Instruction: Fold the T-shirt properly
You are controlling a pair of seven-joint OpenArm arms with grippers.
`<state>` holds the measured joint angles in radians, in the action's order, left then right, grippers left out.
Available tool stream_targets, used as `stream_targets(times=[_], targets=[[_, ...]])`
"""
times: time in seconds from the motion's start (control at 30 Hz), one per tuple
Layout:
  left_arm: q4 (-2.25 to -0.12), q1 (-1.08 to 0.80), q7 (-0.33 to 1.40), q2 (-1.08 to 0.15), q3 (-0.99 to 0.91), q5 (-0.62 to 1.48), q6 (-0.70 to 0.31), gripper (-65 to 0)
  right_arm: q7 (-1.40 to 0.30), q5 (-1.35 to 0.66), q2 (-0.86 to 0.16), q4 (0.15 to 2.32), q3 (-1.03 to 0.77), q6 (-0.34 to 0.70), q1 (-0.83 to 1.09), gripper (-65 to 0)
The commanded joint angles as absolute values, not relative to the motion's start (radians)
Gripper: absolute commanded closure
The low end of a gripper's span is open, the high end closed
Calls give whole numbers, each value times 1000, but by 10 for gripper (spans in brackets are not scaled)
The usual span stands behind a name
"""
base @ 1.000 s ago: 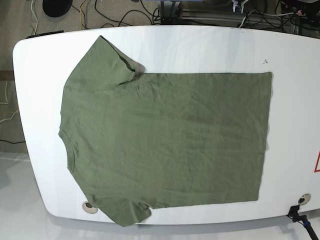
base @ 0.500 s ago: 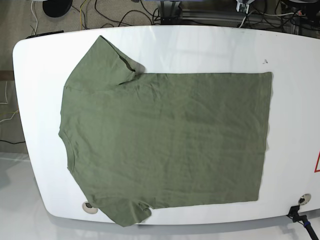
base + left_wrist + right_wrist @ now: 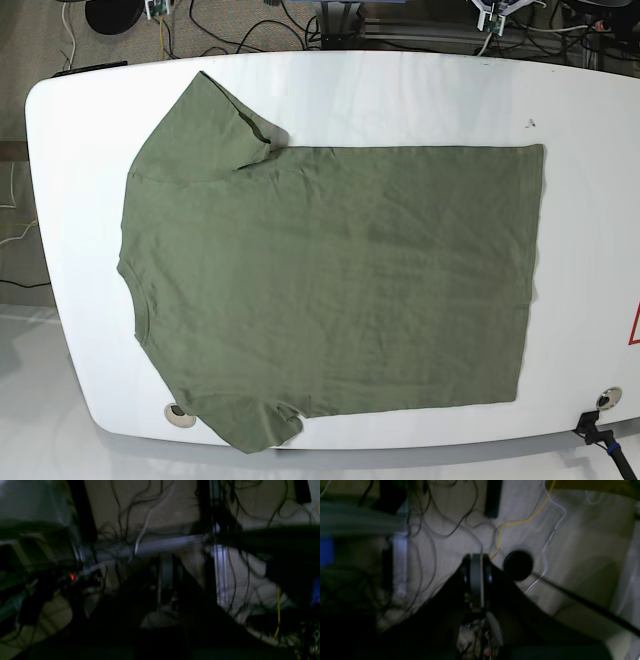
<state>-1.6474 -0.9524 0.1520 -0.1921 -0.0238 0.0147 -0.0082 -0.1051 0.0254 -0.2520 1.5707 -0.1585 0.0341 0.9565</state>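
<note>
The T-shirt [image 3: 330, 290] lies spread flat on the white table [image 3: 420, 90], covering most of its surface. Its neckline [image 3: 133, 300] sits toward the left edge of the table as the base view shows it, and its straight hem [image 3: 532, 270] runs along the right side, short of the table's right edge. One sleeve [image 3: 205, 125] points toward the table's far edge; the other sleeve [image 3: 258, 425] reaches the near edge and slightly overhangs it. The fabric is olive green, plain, with faint creases across the body. No fold has been made.

My right gripper [image 3: 477, 565] shows in its own wrist view with its fingertips pressed together, nothing between them. It is off the table, above a floor strewn with cables; a yellow cable [image 3: 520, 521] and a round black object [image 3: 518, 565] lie just beyond the tips.

My left gripper appears in its wrist view only as a dark, blurred mass at the bottom of the frame; the fingertips cannot be made out, but it is closed and I see nothing in it. That view also looks off the table, at cables and a pale horizontal bar [image 3: 162, 546].

Neither gripper touches the T-shirt. Small parts of both arms' hardware show past the table's far edge in the base view.
</note>
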Motion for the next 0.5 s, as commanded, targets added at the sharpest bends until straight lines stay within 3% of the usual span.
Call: stream_targets(times=[0.0,0.33,0.47], targets=[[-1718,-989,128,-199,-41,7,-4,-3,-88,25,-264,1617,-186,31,981,-11],[-1887,-1069,113,-200,-132,-2,-8,-21,-96,24,-278,1745,-311,35,970,-15],[-1931,-1079,83,-200,-127,-7,-13,-137,-112,28,-281,1777,-333,31,964,-21]])
